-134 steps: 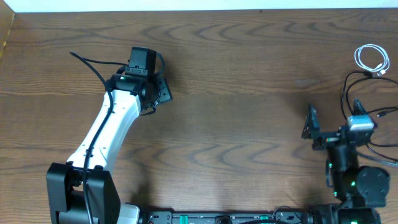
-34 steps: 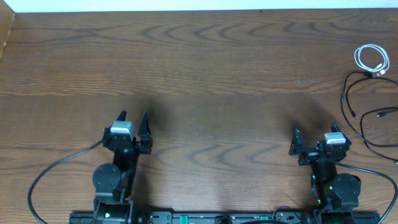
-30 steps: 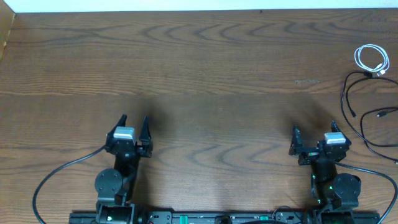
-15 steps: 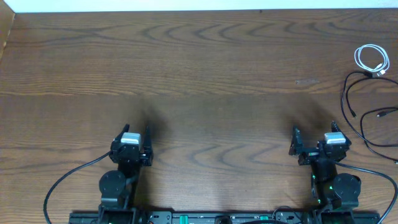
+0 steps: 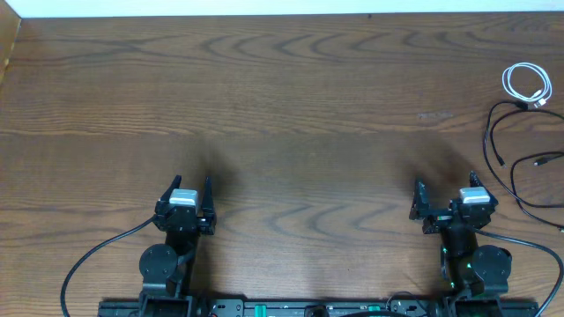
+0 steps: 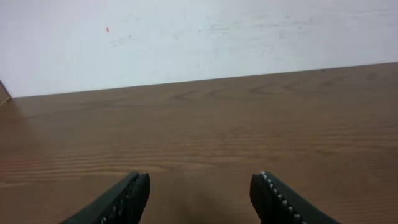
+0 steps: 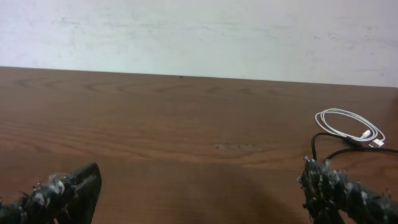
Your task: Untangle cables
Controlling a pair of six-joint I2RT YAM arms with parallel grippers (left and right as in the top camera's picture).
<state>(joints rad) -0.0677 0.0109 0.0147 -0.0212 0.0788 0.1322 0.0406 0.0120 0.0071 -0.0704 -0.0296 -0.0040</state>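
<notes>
Arms sit tucked at the near edge of the dark brown wooden table (image 5: 308, 88), wrists low, fingers pointing across it toward the white wall (image 6: 217, 37). Left gripper (image 5: 191, 182) has its jaws moderately apart with nothing between them. Right gripper (image 5: 445, 187) is spread wider and is equally empty. I see bare wood ahead of both.

Thick black wire (image 5: 92, 255) loops off the left gripper's wrist.

Both task cords lie well right of the right gripper, by the far right table edge. Nearer is the long thin black cable (image 5: 487, 139), sprawled in loose curves. Beyond it the short white cable (image 5: 527, 84) is wound in a small coil, its plug end touching the black one; I cannot tell whether they cross.
</notes>
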